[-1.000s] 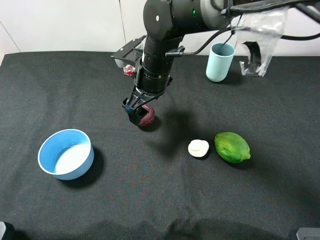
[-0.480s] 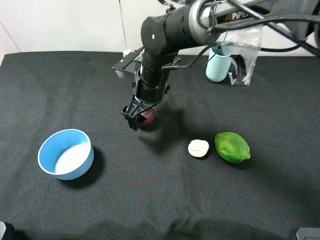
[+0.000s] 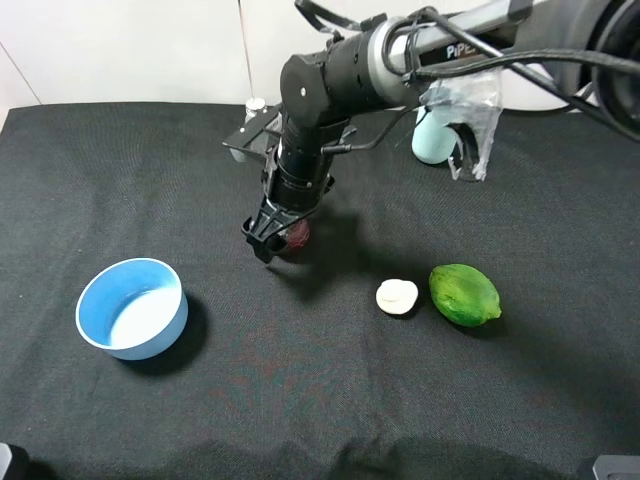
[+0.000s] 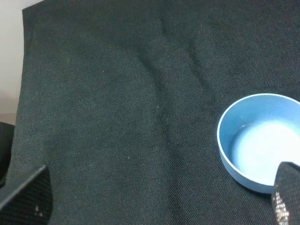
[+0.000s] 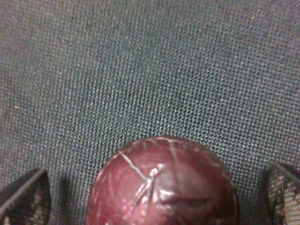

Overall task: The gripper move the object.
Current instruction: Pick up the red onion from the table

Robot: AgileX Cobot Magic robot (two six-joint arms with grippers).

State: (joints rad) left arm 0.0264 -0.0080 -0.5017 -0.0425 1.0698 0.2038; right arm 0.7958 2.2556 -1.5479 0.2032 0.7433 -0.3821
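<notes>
Your right gripper (image 3: 277, 233) is down at the cloth (image 3: 320, 400) with its jaws spread wide, one finger on each side of the onion (image 5: 161, 187). Nothing is clamped yet. The right wrist view shows both fingertips (image 5: 23, 201) out from the ball with a gap on either side, so it's straddling, not gripping.

The onion sits on the cloth near mid-table, between the bowl (image 3: 92, 288) and the white piece (image 3: 397, 297), well apart from both. The arm reaches across the middle with the wrist near vertical. That seems meant to put the fingers level with the ball's widest part for a pinch.

It's round and shiny, so I'd guess it rolls or slips if one finger lands first. Close centred.

The left gripper (image 4: 157, 199) is also spread and empty, held high and looking toward the cloth and bowl, out of the way. The green fruit (image 3: 464, 294) and cup (image 3: 428, 145) are well apart from the work.
</notes>
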